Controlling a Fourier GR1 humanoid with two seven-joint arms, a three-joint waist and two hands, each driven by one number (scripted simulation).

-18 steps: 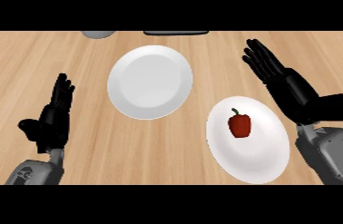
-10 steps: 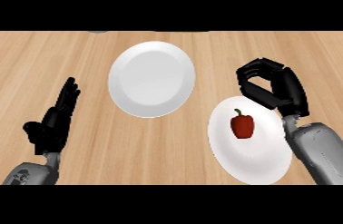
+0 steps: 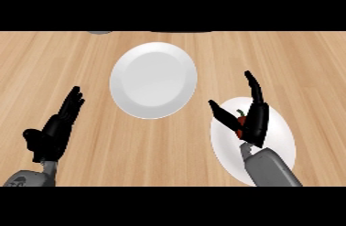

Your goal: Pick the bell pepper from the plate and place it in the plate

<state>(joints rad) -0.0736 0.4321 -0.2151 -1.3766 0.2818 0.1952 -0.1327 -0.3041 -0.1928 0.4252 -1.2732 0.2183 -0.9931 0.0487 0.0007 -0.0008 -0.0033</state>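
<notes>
Straddling bell pepper (image 3: pixel 241 119) now: right hand (image 3: pixel 258 122), uncurled.

Two round white plates are counted on the table (image 3: pixel 81 60), which is a single wooden one: the left plate (image 3: pixel 154 81) and the right plate (image 3: pixel 280 133). One red bell pepper (image 3: pixel 240 121) is counted, and only part of it is shown. Two black robot hands are counted, the left robot hand (image 3: pixel 54 131) and the right robot hand (image 3: pixel 256 122). Two grey forearms are counted with them, the left forearm (image 3: pixel 27 178) and the right forearm (image 3: pixel 270 170). Two more things are cut off at the far edge, a grey thing (image 3: pixel 101 32) and a dark thing (image 3: pixel 182 31); what they are cannot be told
</notes>
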